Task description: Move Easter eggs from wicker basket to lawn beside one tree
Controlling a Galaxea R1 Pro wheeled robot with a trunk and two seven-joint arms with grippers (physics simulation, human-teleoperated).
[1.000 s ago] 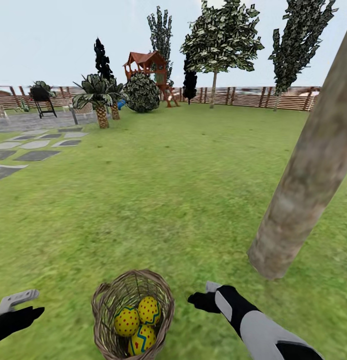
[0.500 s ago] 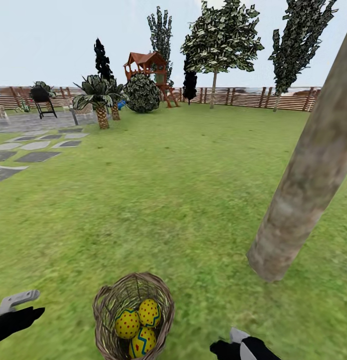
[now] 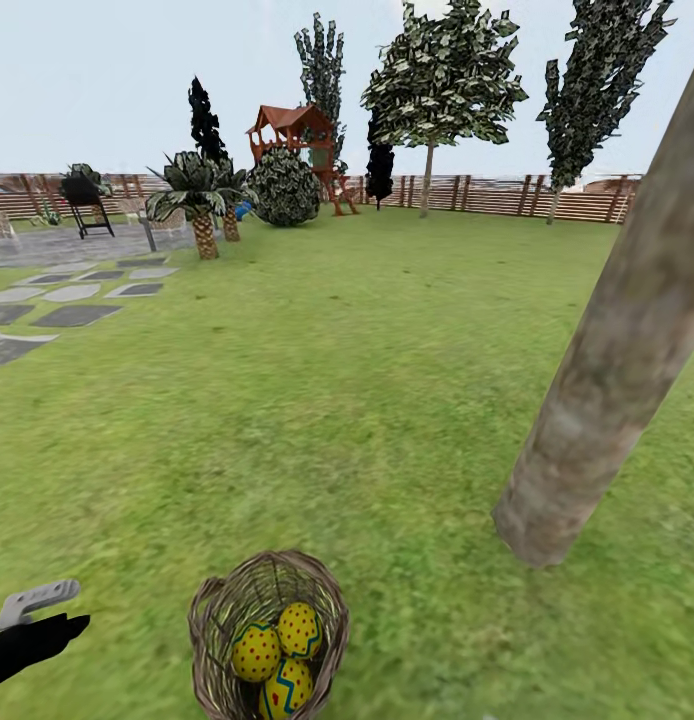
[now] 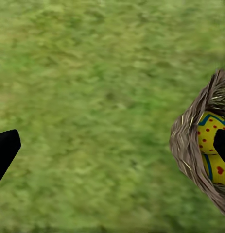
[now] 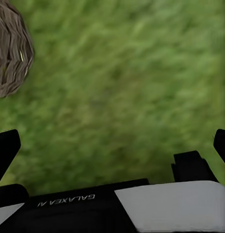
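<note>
Nearest me, the wicker basket (image 3: 268, 632) sits on the lawn (image 3: 367, 380), holding all three Easter eggs (image 3: 282, 655). My left gripper (image 4: 112, 145) and right gripper (image 5: 112, 141) both hang spread and empty. I should descend vertically over one egg. Beyond stands the tree (image 3: 612, 370).

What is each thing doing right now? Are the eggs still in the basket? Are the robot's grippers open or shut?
wicker basket: upright on the grass, holding eggs.
three Easter eggs: all inside the basket, none out.
left gripper: open, empty, beside the basket.
right gripper: open, empty, over grass.
tree: trunk standing near the basket, no eggs beside it.
lawn: no eggs lying on it.
</note>
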